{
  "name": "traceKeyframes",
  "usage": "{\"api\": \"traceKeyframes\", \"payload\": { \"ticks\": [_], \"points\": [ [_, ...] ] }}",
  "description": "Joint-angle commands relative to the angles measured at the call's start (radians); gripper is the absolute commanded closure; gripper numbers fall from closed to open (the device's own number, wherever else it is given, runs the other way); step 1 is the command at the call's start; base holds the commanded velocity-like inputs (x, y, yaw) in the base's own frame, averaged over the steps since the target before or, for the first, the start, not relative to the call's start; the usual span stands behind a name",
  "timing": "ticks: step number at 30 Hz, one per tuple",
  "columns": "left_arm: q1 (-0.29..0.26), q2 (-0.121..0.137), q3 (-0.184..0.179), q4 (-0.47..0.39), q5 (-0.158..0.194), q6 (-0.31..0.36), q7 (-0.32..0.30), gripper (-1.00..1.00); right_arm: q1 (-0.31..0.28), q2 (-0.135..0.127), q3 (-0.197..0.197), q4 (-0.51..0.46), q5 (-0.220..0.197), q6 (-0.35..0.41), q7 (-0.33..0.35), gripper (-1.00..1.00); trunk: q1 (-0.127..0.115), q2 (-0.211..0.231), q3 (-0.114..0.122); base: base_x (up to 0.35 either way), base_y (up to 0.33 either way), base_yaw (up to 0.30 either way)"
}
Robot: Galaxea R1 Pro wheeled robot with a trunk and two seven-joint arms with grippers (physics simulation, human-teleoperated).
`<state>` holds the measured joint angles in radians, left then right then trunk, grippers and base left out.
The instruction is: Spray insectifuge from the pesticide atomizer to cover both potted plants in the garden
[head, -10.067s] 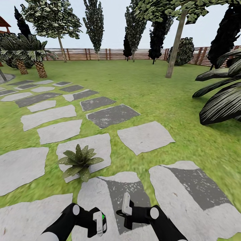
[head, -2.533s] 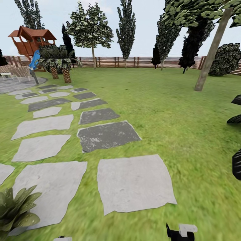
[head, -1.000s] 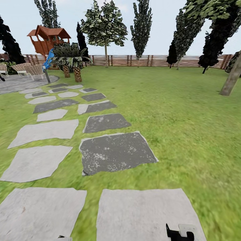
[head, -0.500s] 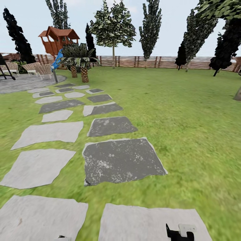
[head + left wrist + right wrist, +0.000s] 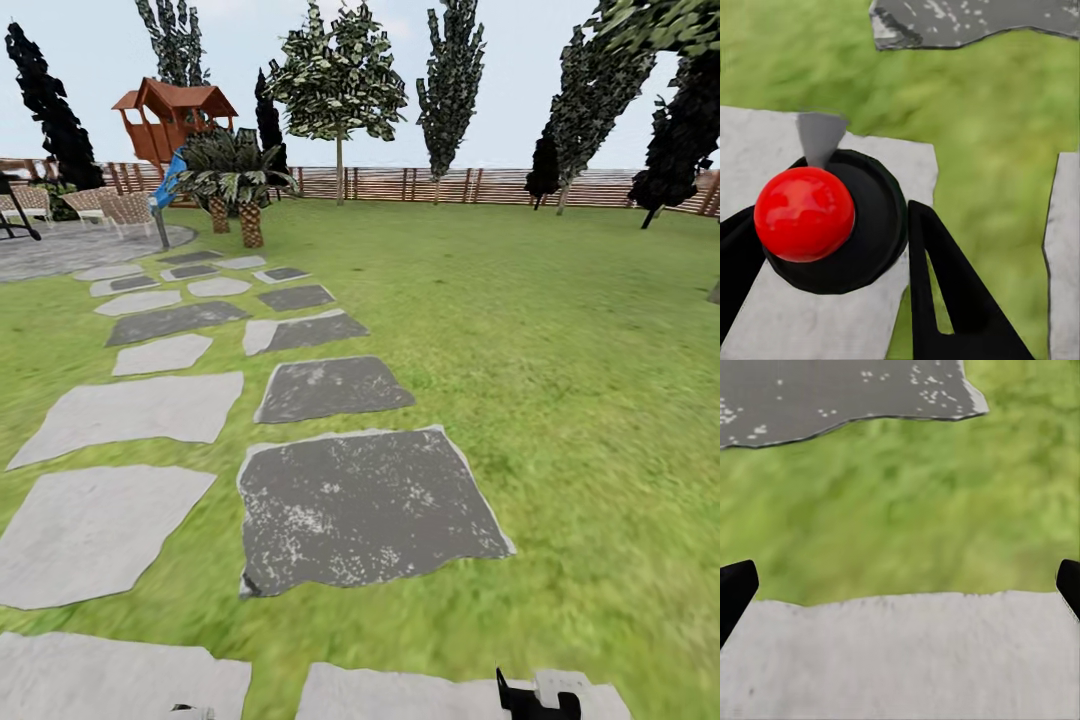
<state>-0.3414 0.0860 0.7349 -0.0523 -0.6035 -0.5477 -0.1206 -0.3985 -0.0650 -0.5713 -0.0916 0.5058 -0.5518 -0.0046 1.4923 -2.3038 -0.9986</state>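
**Inspector A:** On the left, what was recorded?

**Inspector B:** The left claw (image 5: pixel 832 247) was found closed on the pesticide atomizer (image 5: pixel 832 221), seen from above in the left wrist view: a black round body with a red ball top, one black finger (image 5: pixel 945 292) pressed at each side. It was judged to be carried low over a pale stepping stone (image 5: pixel 765 142) for transit. No potted plant was sighted.

**Inspector A:** And ahead?

**Inspector B:** The garden lawn (image 5: pixel 560 350) was noted, with a stone path (image 5: pixel 360 510) running toward the paved patio (image 5: pixel 70 245), palms (image 5: pixel 235 175) and a wooden fence (image 5: pixel 420 185).

**Inspector A:** The right side?

**Inspector B:** The right claw (image 5: pixel 900 585) was found open and empty, its tips wide apart above grass and stone. Both arms were judged tucked low and close to the trunk.
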Motion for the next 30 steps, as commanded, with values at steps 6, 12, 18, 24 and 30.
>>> {"api": "traceKeyframes", "payload": {
  "ticks": [6, 12, 18, 24, 30],
  "points": [
    [0.000, -0.001, 0.006, 0.000, 0.012, -0.002, -0.009, 1.00, -0.001, -0.001, -0.010, 0.000, 0.006, -0.004, -0.002, -1.00, 0.000, 0.000, -0.001, 0.340, 0.000, 0.000],
    [0.002, -0.002, 0.006, 0.000, 0.013, -0.002, -0.010, 1.00, -0.001, 0.000, -0.010, 0.000, 0.005, -0.004, -0.002, -1.00, 0.000, 0.000, -0.001, 0.340, 0.000, 0.000],
    [0.002, -0.002, 0.006, 0.002, 0.014, 0.000, -0.008, 1.00, -0.001, 0.003, -0.009, 0.001, 0.007, -0.004, -0.002, -1.00, 0.000, 0.000, -0.001, 0.340, 0.000, 0.000],
    [0.002, -0.003, 0.006, 0.002, 0.014, 0.000, -0.008, 1.00, -0.001, 0.004, -0.009, 0.001, 0.007, -0.004, -0.002, -1.00, 0.000, 0.000, -0.001, 0.340, 0.000, 0.000],
    [0.002, -0.003, 0.006, 0.003, 0.014, 0.000, -0.008, 1.00, -0.001, 0.004, -0.009, 0.001, 0.008, -0.004, -0.002, -1.00, 0.000, 0.000, -0.001, 0.340, 0.000, 0.000]
  ]
}}
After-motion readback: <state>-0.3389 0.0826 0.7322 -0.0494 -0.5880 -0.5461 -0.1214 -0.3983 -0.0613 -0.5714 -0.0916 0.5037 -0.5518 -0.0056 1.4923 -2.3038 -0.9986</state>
